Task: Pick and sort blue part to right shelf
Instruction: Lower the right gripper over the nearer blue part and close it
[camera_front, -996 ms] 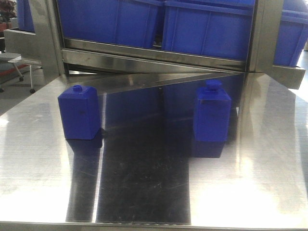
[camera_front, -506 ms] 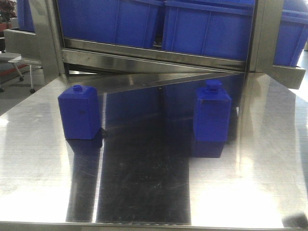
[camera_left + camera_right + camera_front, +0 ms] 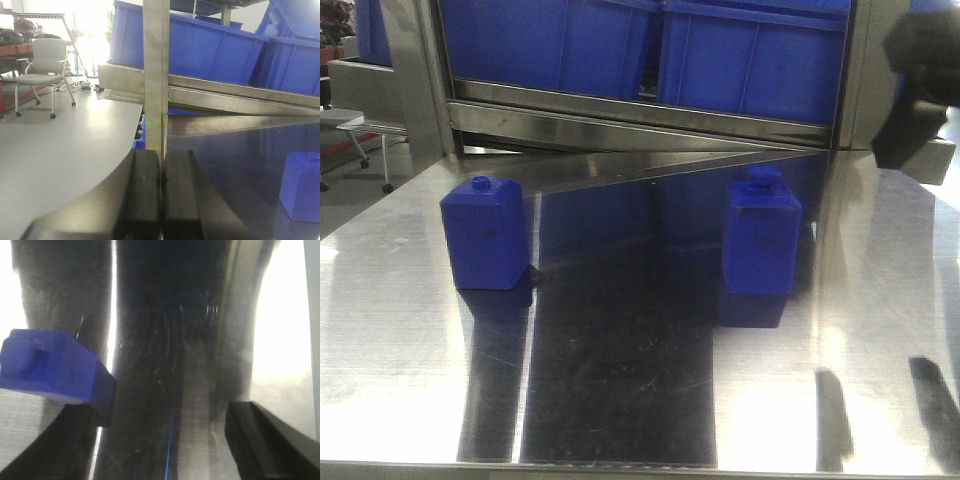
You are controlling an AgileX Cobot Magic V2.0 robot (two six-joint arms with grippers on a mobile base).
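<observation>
Two blue parts stand on the shiny steel table: the left one and the right one, each a square bottle shape with a small cap. The right shelf with deep blue bins stands behind the table. My right arm is a dark blur at the upper right, above the table. In the right wrist view my right gripper is open over the table, with a blue part just beyond its left finger. My left gripper is shut and empty, with a blue part to its right.
A steel shelf post rises straight ahead of the left gripper. Blue bins sit on the sloping rail behind it. A grey office chair stands on the floor at the left. Dark reflections of the arm lie on the table's front right.
My right arm has come into the front view, first as a dark edge at the bottom right corner, now high at the upper right. Both blue parts have stayed in place.
</observation>
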